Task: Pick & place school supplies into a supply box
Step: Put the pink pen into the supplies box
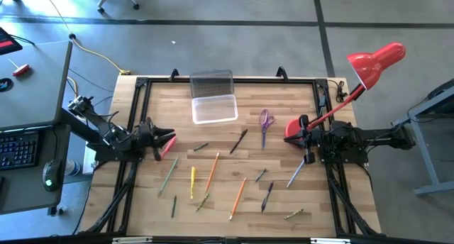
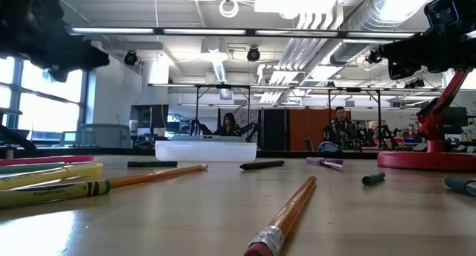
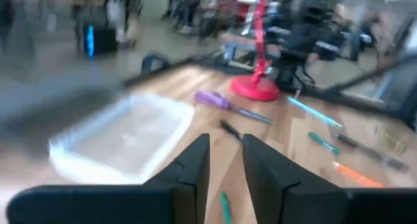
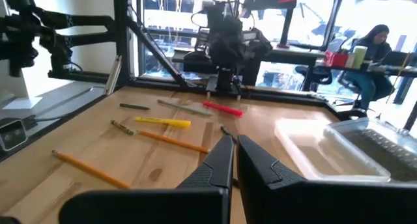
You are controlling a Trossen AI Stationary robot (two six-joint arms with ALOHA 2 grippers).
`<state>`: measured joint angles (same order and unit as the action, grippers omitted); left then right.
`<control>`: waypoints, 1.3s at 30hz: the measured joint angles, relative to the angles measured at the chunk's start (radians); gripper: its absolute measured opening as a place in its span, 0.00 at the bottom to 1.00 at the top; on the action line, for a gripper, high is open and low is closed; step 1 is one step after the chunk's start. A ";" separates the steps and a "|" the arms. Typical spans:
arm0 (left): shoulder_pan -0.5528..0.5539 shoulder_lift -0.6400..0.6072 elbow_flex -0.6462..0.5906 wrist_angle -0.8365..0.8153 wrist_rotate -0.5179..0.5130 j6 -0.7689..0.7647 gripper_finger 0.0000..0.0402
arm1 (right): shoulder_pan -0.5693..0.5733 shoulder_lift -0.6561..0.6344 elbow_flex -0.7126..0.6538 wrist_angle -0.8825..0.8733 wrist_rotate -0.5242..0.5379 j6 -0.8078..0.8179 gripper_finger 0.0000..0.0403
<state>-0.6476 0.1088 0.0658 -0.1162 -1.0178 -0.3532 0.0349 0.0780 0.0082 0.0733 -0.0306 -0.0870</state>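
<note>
Along the left edge of the desk (image 1: 298,116) the left hand (image 1: 167,138) hovers with its fingers a little apart and nothing between them, right beside the pink-red marker (image 1: 168,147). Closing from this height would probably catch air or flick the marker sideways, since it lies flat and thin on the wood.

Moving rightward, the green pencil (image 1: 169,174), yellow highlighter (image 1: 192,181) and two orange pencils (image 1: 213,170) lie loose and well apart across the middle of the desk; all are round and could roll off course if nudged by a finger.

Toward the far edge sits the supply box (image 1: 214,108), open, with its lid (image 1: 211,83) folded back and no supplies visible inside. It is light plastic, so a pencil dropped at a slant could bridge the rim or push the box along.

Farther right, the purple-handled scissors (image 1: 265,122) lie near the red lamp (image 1: 376,63), whose base could block an approach from that side.

At the right edge the right hand (image 1: 308,156) hangs with fingers nearly together, empty, close to the lamp base and the silver pen (image 1: 295,176).
</note>
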 joint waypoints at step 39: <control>0.163 0.846 0.214 -0.303 0.197 -0.984 0.32 | 0.000 0.000 0.000 0.067 0.001 -0.052 0.00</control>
<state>-0.4842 0.9552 0.2794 -0.4195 -0.8208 -1.3368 0.0345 0.0780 0.0082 0.1404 -0.0292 -0.1395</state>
